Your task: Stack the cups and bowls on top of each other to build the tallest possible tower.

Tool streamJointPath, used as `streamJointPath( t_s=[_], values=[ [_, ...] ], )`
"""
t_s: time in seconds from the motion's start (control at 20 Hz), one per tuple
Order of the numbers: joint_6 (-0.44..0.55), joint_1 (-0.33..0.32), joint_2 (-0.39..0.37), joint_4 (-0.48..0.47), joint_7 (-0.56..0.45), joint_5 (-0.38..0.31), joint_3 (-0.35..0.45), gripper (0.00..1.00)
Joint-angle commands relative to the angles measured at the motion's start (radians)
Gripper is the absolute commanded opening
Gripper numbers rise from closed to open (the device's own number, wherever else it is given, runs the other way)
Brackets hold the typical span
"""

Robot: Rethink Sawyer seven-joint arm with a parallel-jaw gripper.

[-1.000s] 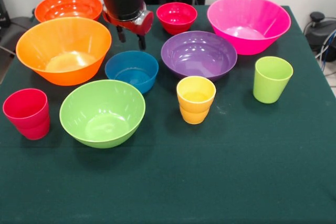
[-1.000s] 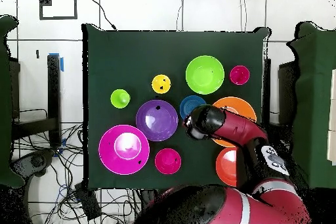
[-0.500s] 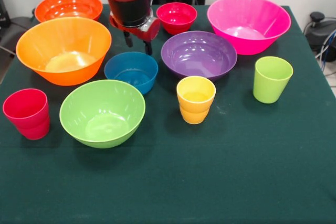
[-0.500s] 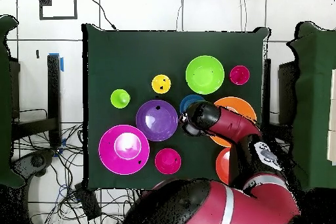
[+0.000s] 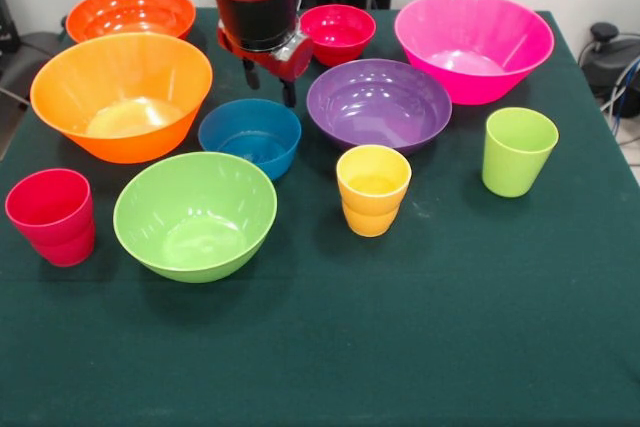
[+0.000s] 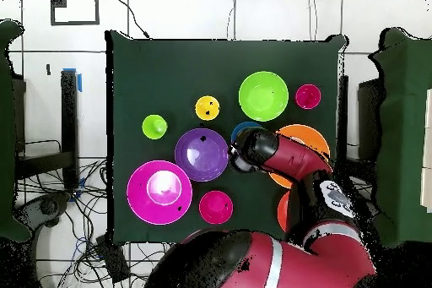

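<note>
All bowls and cups stand apart on the green table; no tower shows. My gripper (image 5: 270, 87) is open and empty, hanging over the gap between the small blue bowl (image 5: 250, 135) and the purple bowl (image 5: 378, 104). Behind it is the small red bowl (image 5: 338, 33). The pink bowl (image 5: 473, 44) is far right, and the light orange bowl (image 5: 122, 95) and red-orange bowl (image 5: 130, 12) are left. The lime green bowl (image 5: 195, 215), red cup (image 5: 52, 215), yellow cup (image 5: 373, 190) and lime green cup (image 5: 518, 151) stand nearer. In the overhead view the gripper (image 6: 243, 160) covers part of the blue bowl (image 6: 245, 130).
The green table cloth (image 5: 400, 347) stretches bare in front of the cups. In the overhead view the arm (image 6: 295, 166) crosses the light orange bowl (image 6: 305, 137) and hides most of the red-orange bowl (image 6: 285, 209). Cables lie on the floor left of the table.
The gripper has moved right in the front view, from beside the light orange bowl towards the purple bowl, and slightly lower. No bowl or cup has moved.
</note>
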Motion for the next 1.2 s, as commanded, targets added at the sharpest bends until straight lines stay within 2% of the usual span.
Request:
streamJointPath(
  t_s=[0.05, 0.2, 0.35, 0.8, 1.0, 1.2],
  values=[
    [0.003, -0.02, -0.028, -0.044, -0.032, -0.03, 0.12, 1.0],
    [-0.046, -0.032, -0.083, 0.021, -0.08, -0.061, 0.157, 1.0],
    [-0.062, -0.029, -0.129, 0.072, -0.077, -0.069, 0.171, 1.0],
    [-0.101, -0.061, -0.198, 0.152, -0.111, -0.092, 0.271, 1.0],
    [-0.102, -0.055, -0.195, 0.142, -0.106, -0.103, 0.288, 1.0],
    [-0.091, -0.049, -0.144, 0.078, -0.112, -0.121, 0.303, 1.0]
  ],
)
